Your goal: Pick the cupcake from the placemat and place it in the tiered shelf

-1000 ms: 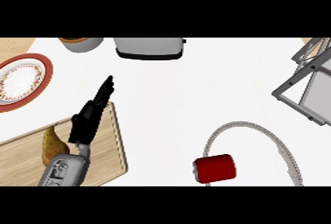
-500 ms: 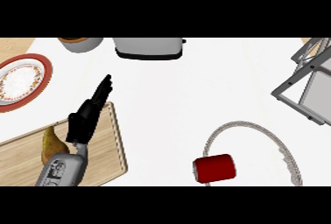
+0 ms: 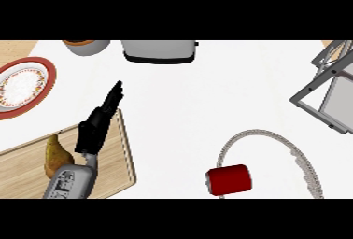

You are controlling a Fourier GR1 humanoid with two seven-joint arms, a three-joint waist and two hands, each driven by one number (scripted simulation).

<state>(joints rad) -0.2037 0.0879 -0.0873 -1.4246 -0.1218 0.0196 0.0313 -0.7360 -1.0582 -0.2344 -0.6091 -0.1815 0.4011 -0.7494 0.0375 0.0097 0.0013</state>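
Red, squat cupcake (image 3: 229,179) at the grey-rimmed placemat's (image 3: 262,132) edge; left hand (image 3: 90,132) flat, fingers straight, empty.

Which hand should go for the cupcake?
Probably the right: the cupcake and shelf sit on the robot's right. The left hand is far off over the board, though the right hand isn't in view.

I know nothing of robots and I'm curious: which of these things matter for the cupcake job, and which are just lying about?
For the job: cupcake, placemat, tiered shelf, right robot hand.
Lying about: toaster, plate, cutting board, pear, cup.
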